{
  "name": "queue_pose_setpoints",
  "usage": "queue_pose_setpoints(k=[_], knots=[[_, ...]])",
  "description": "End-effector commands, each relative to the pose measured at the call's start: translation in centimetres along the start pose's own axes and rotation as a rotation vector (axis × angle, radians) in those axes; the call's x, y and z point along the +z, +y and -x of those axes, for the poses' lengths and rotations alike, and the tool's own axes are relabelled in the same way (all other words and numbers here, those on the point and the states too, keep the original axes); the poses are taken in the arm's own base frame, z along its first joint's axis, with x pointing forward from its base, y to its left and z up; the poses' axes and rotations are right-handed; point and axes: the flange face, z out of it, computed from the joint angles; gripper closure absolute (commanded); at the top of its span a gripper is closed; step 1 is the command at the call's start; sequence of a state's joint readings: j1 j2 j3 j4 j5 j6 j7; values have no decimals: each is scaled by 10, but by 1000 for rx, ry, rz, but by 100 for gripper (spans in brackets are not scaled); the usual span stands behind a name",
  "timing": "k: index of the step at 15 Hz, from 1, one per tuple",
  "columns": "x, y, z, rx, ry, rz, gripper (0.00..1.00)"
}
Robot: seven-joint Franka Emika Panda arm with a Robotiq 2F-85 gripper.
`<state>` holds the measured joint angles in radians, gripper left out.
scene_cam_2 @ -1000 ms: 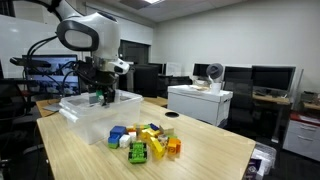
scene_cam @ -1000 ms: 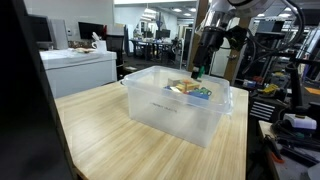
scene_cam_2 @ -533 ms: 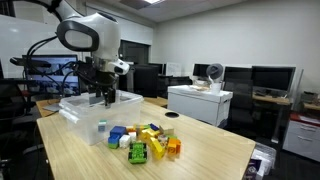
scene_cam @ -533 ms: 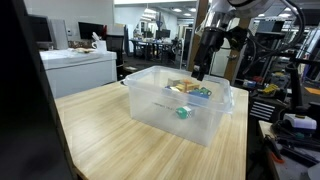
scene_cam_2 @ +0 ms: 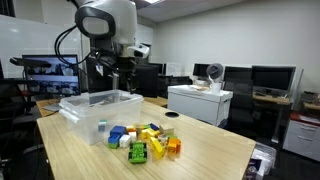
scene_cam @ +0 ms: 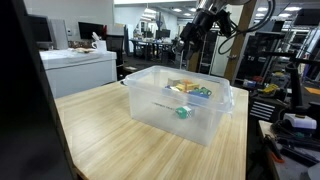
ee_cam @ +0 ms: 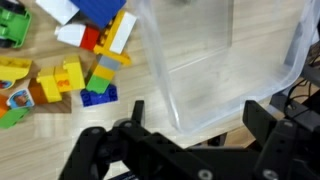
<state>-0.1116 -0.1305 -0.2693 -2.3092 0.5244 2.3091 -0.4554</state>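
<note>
A clear plastic bin (scene_cam: 200,125) stands on the wooden table (scene_cam: 100,140) in both exterior views, also bin (scene_cam_2: 95,108). Inside lies a small teal and white block. My gripper (scene_cam: 187,38) hangs high above the bin's far side, open and empty. In the wrist view the gripper (ee_cam: 198,115) looks down over the bin's corner (ee_cam: 230,60), with its black fingers (ee_cam: 135,108) spread wide. Beside the bin lies a pile of toy blocks (scene_cam_2: 140,140), seen from above as blue, yellow, red and white blocks (ee_cam: 100,50).
A green toy car (scene_cam_2: 137,152) sits at the near edge of the pile. A white cabinet (scene_cam: 80,68) stands beyond the table, with desks, monitors and chairs around it. Equipment racks (scene_cam: 285,70) stand close to the table's side.
The jaws opened and the small teal and white block dropped into the bin. The arm then rose well above the bin and swung toward the side where the toy pile lies.
</note>
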Motion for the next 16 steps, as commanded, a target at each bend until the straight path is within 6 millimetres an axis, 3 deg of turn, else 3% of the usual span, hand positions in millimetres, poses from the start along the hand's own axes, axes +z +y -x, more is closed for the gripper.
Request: queue_pose_setpoints(k=[1, 4, 9, 12, 16], knots=[[-4, 50, -37, 114, 92, 62, 0], [8, 105, -43, 188, 137, 174, 0], [45, 188, -25, 278, 123, 357, 0], [69, 216, -11, 278, 70, 427, 0], [90, 222, -5, 237, 24, 460, 0]])
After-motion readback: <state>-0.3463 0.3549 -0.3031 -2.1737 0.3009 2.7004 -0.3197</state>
